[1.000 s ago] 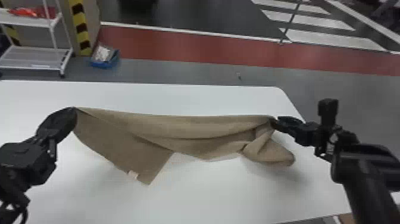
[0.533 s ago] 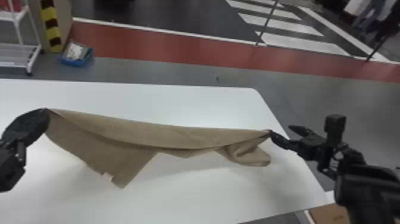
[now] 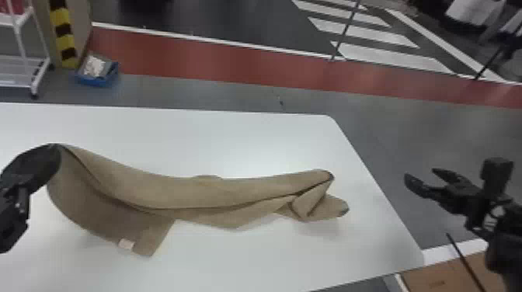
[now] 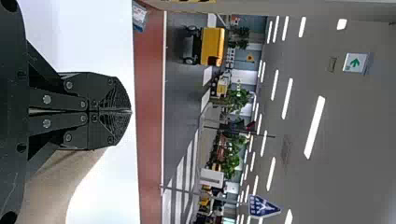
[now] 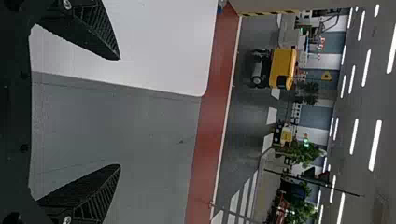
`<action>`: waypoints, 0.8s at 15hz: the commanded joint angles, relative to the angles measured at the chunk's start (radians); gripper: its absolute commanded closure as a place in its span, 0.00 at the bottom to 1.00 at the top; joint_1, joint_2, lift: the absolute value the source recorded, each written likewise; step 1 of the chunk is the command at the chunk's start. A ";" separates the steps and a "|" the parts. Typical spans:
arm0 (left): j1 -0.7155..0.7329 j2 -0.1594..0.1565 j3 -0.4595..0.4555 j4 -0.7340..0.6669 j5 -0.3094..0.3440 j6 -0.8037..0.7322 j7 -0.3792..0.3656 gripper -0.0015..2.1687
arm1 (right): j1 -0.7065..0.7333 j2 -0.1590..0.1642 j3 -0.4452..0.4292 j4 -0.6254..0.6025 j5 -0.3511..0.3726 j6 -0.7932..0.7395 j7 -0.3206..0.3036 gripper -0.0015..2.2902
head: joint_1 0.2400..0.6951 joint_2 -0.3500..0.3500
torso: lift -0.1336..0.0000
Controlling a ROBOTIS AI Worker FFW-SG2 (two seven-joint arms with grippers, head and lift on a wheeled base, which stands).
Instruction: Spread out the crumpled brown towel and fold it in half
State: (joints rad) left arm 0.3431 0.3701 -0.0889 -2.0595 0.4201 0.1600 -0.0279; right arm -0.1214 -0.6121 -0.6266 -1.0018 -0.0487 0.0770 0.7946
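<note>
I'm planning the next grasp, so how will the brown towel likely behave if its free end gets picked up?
The towel will probably hang floppy, since it already sags from the left gripper. Its bunched right end may lift as a folded clump rather than open flat, as layers overlap there.

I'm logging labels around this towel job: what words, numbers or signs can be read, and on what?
No word or number can be read.
White tag on the towel: too blurred to read.
White sign overhead: a green arrow.
Blue sign: pale marks, too small to read.
Yellow triangle: symbol too small to read.
Brown surface: faint, unreadable mark.
</note>
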 commanded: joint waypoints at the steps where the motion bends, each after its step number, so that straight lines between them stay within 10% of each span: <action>1: -0.007 -0.014 -0.012 -0.005 -0.014 0.017 0.005 0.95 | -0.009 -0.025 -0.004 0.015 -0.011 -0.007 0.003 0.03 | 1.00 0.00 | 0.10; 7: -0.010 -0.030 -0.026 -0.001 -0.040 0.033 0.010 0.95 | 0.203 0.114 -0.067 -0.328 -0.191 0.128 0.330 0.27 | 1.00 0.00 | 0.10; 12: -0.023 -0.037 -0.040 0.016 -0.047 0.036 0.010 0.95 | 0.394 0.313 -0.015 -0.710 -0.125 0.275 0.336 0.27 | 1.00 0.00 | 0.10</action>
State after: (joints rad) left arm 0.3230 0.3319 -0.1274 -2.0473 0.3730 0.1956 -0.0183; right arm 0.2324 -0.3390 -0.6620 -1.6372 -0.1825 0.3256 1.1305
